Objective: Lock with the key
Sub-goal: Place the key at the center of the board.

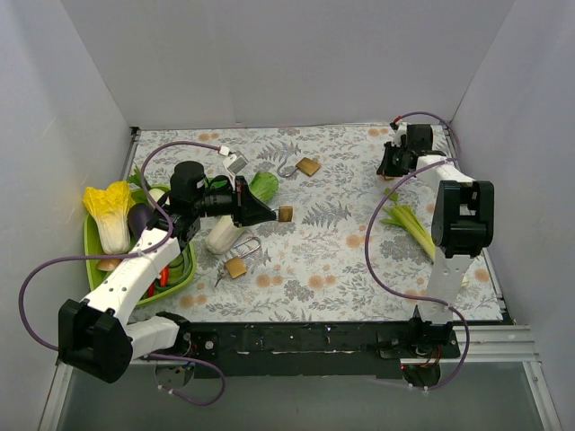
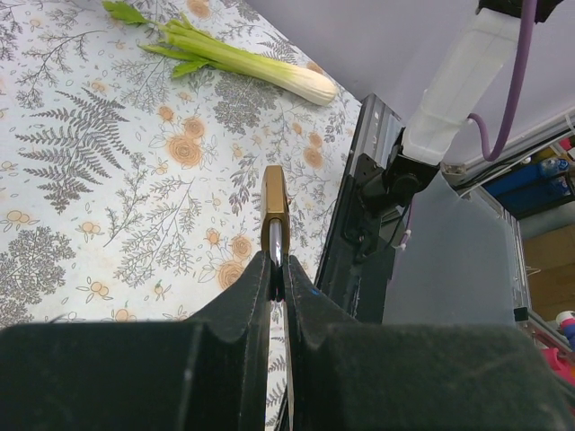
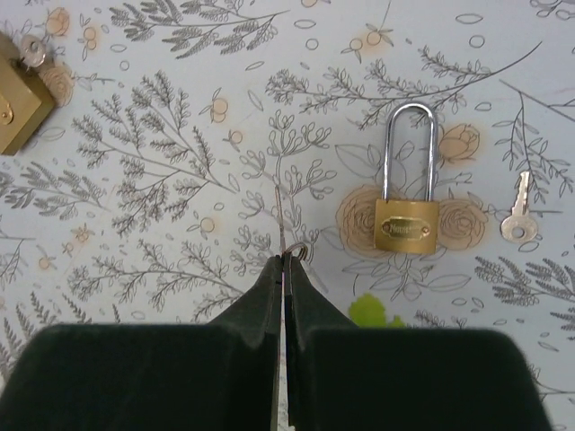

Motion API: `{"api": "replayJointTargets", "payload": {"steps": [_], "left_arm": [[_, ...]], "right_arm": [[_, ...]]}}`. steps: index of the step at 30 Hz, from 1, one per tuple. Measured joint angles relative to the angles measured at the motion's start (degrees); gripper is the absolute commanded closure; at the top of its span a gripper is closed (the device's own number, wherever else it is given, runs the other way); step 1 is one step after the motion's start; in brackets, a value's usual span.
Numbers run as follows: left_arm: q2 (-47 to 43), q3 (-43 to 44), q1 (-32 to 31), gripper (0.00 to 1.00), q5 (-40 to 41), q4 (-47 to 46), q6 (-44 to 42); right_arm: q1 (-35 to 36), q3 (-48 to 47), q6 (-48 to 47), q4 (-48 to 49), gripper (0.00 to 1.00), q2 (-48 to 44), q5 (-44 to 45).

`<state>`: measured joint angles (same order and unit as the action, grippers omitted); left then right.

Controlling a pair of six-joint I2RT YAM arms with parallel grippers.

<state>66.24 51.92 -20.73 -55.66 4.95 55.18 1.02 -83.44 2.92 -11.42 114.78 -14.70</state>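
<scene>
My left gripper (image 1: 269,213) is shut on a small brass padlock (image 1: 285,214) and holds it above the flowered cloth. In the left wrist view the padlock (image 2: 275,208) sticks out edge-on from the closed fingertips (image 2: 277,274). My right gripper (image 1: 389,164) is at the far right back. In the right wrist view it (image 3: 285,260) is shut on a thin key (image 3: 278,215) seen edge-on, with a small ring (image 3: 302,252) at the tips. A long-shackle brass padlock (image 3: 406,224) and a loose key (image 3: 517,218) lie on the cloth beyond it.
Another brass padlock (image 1: 308,166) lies at the back middle, and a long-shackle one (image 1: 236,266) near the front left. A green tray (image 1: 92,256) with cabbage (image 1: 110,215) stands left. Celery (image 1: 411,224) lies right. Another padlock (image 3: 18,99) shows in the right wrist view.
</scene>
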Motion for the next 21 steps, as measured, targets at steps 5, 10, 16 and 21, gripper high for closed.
{"api": "replayJointTargets", "payload": {"steps": [5, 10, 16, 21], "left_arm": [[0.0, 0.0, 0.02, 1.0, 0.22, 0.83, 0.07], [0.0, 0.0, 0.07, 1.0, 0.57, 1.14, 0.02], [0.0, 0.0, 0.39, 1.0, 1.01, 1.88, -0.2], [0.0, 0.0, 0.39, 1.0, 1.09, 1.95, -0.35]], "right_arm": [[0.63, -2.45, 1.64, 1.42, 0.99, 3.56, 1.36], [1.42, -2.49, 3.37, 1.62, 0.99, 5.46, 2.6], [1.99, -2.38, 4.74, 2.8, 0.99, 6.36, 3.5], [2.01, -2.38, 5.81, 3.13, 0.99, 6.67, 5.42]]}}
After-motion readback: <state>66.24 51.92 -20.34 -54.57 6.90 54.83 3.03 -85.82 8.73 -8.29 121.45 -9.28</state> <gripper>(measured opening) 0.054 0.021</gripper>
